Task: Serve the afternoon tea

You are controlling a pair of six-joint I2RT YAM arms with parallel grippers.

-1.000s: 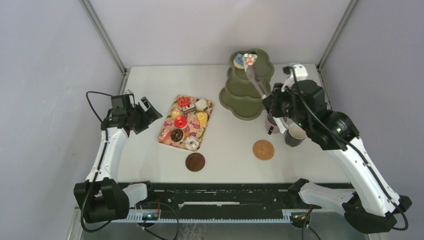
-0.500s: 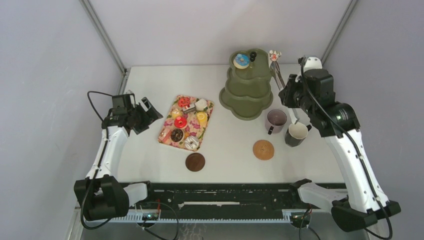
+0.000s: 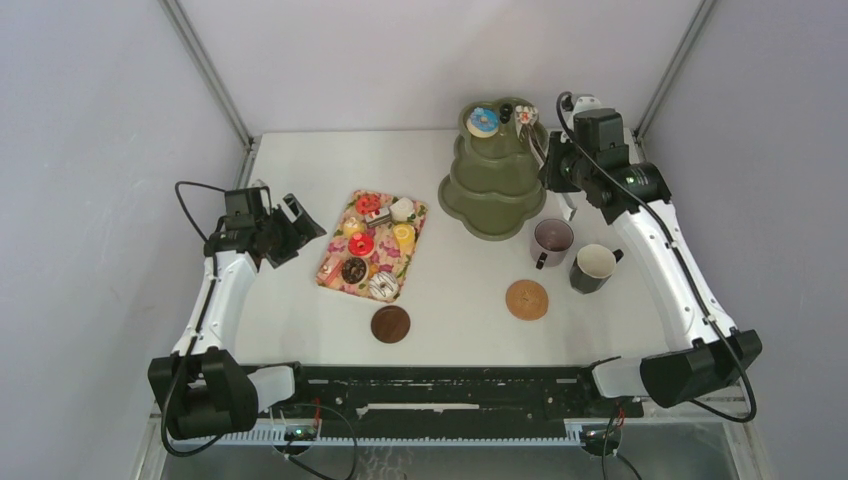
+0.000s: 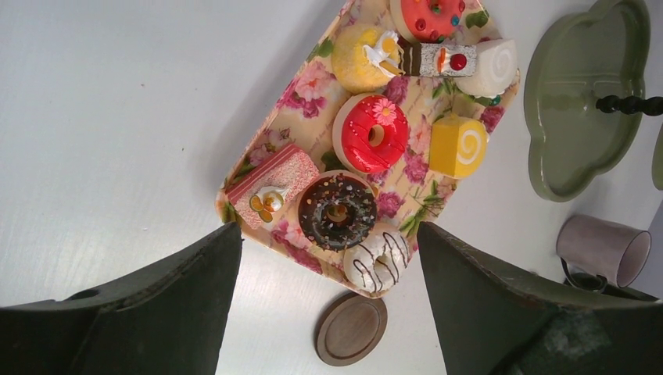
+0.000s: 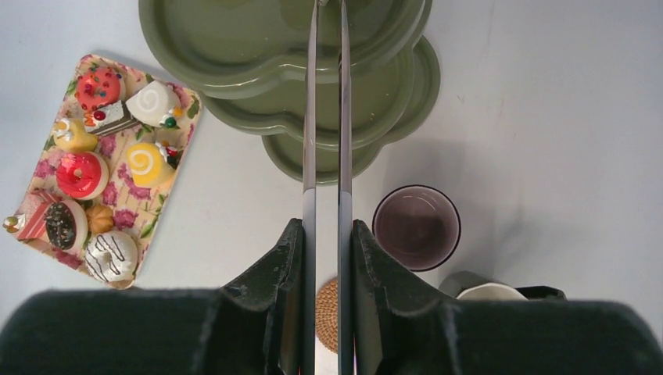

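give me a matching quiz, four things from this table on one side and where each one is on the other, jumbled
1 blue donut
2 red donut
3 purple mug
4 tongs

A flowery tray
B right pincer
C top tier of the green stand
D table, beside the stand

Pairs: 1-C, 2-A, 3-D, 4-B

Left arm [image 3: 212, 300] and right arm [image 3: 678, 275] are showing white links, black joints, black cables [image 3: 180, 193]; left gripper [image 4: 327, 228] and right gripper [image 5: 326, 226] are appearing black.
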